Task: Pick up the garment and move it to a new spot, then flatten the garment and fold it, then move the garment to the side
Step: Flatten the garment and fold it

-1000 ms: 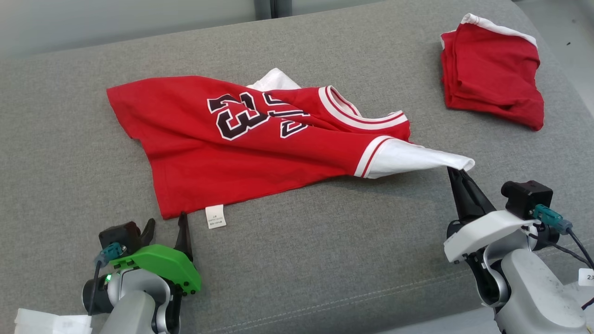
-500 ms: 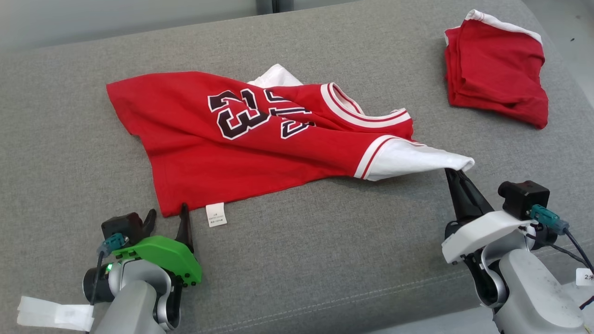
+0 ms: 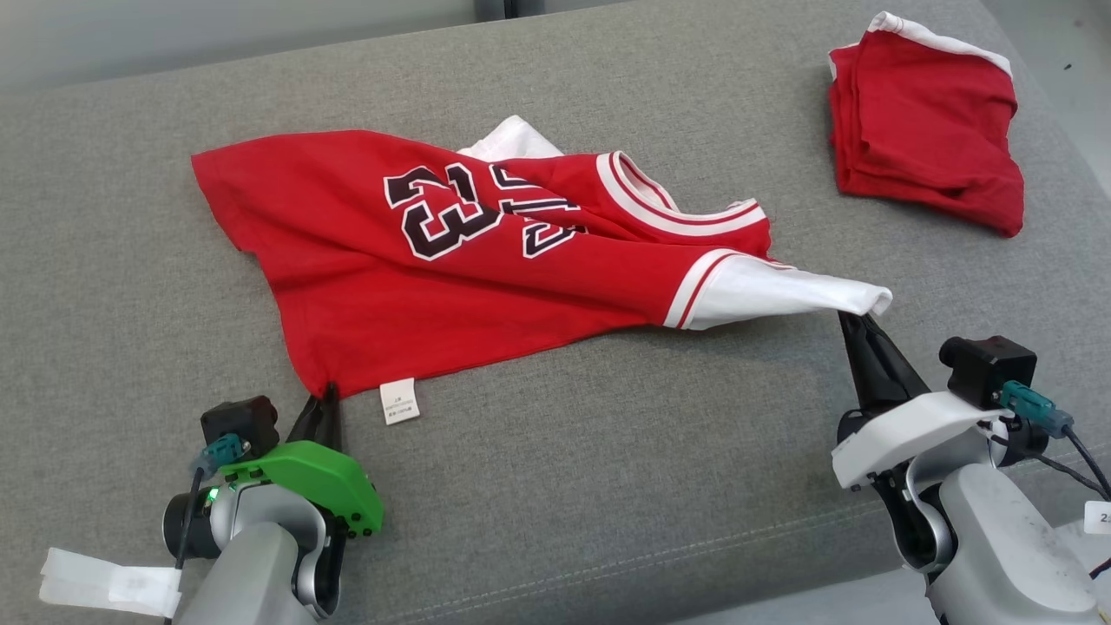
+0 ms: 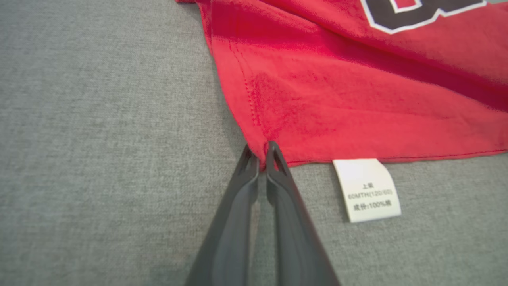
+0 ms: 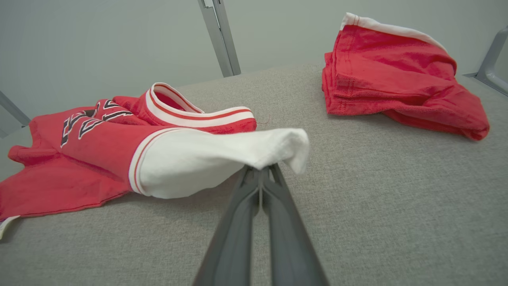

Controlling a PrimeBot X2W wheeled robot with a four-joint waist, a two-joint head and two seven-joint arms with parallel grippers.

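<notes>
Garment (image 3: 347,295) corners between both jaws

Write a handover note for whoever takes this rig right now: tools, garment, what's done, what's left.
Left tool: shut on the near hem corner of the red jersey, beside its care label.
Right tool: shut on the end of the white sleeve, holding it just off the grey cushion.
Jersey: spread number-side up mid-cushion, wrinkled, collar bunched. A folded red garment lies far right.
Done: two ends gripped.
Left: pull it flat, fold it, move it aside.
</notes>
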